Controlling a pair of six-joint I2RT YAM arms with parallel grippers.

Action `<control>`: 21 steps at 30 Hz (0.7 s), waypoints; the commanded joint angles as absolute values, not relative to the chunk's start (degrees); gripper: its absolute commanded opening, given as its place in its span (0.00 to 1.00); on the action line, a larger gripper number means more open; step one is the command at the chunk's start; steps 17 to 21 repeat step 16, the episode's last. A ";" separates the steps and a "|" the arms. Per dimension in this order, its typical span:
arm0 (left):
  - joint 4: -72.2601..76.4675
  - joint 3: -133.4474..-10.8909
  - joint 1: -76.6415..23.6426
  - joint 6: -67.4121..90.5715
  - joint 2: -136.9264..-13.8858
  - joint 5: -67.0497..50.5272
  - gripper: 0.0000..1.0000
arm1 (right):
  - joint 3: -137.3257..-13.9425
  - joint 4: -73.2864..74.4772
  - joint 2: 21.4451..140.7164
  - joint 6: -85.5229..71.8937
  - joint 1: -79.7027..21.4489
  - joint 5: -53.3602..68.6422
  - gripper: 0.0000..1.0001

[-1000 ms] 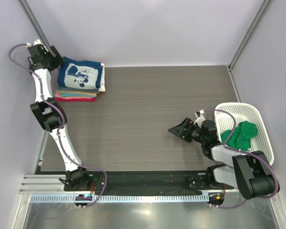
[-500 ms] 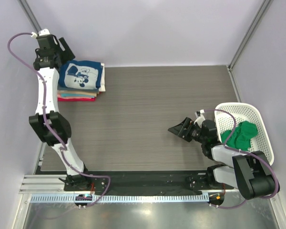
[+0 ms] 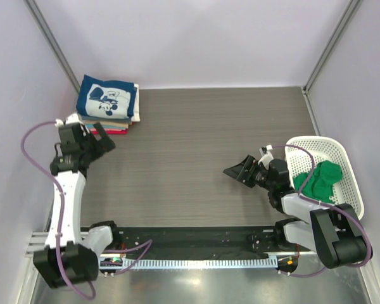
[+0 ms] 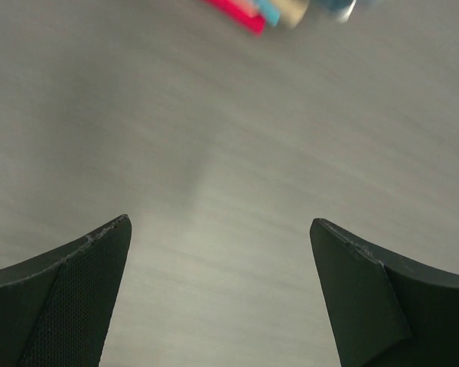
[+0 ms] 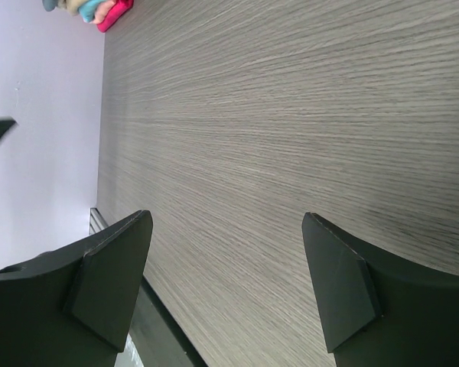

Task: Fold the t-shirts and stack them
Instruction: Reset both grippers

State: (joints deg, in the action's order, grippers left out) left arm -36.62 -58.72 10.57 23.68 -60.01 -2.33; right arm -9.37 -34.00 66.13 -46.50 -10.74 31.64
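The navy blue t-shirt with the white cartoon print lies folded on top of the stack of folded t-shirts in the far left corner of the grey wood-grain surface. My left tool hangs just on the near side of that stack. Its two fingers are spread wide with nothing between them, and its own camera shows only bare surface under the left tool. The bright green t-shirt sits crumpled in the white plastic mesh basket at the right edge. My right tool is to the left of the basket and points away from it toward the middle of the surface. Its fingers are also parted and hold nothing, as the wrist view of the right tool confirms.

The left wrist view is blurred. Of the stack I get only red, teal and tan edges, cut off at the top of the frame. From above, the left tool overlaps the stack's near edge, so I cannot count the lower layers. In the right wrist view the stack is a small scrap in the top left corner. I cannot make out how the green t-shirt is bunched.

The left arm rises from its base at the near left, leaning along the left wall with its wrist turned to the right. The right arm is folded low beside the basket.
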 commanded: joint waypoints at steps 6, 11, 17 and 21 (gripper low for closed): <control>-35.59 -44.74 9.50 23.82 -37.73 2.28 1.00 | -11.51 -32.26 67.15 -45.79 -10.55 31.29 0.86; -38.93 -44.56 7.56 24.69 -33.32 3.16 1.00 | -12.22 -30.15 67.06 -45.53 -10.55 31.29 0.86; -38.93 -43.33 3.35 25.14 -29.10 4.39 1.00 | -12.20 -25.28 61.81 -44.49 -10.55 28.31 0.89; -38.93 -43.33 3.35 25.14 -29.10 4.39 1.00 | -12.20 -25.28 61.81 -44.49 -10.55 28.31 0.89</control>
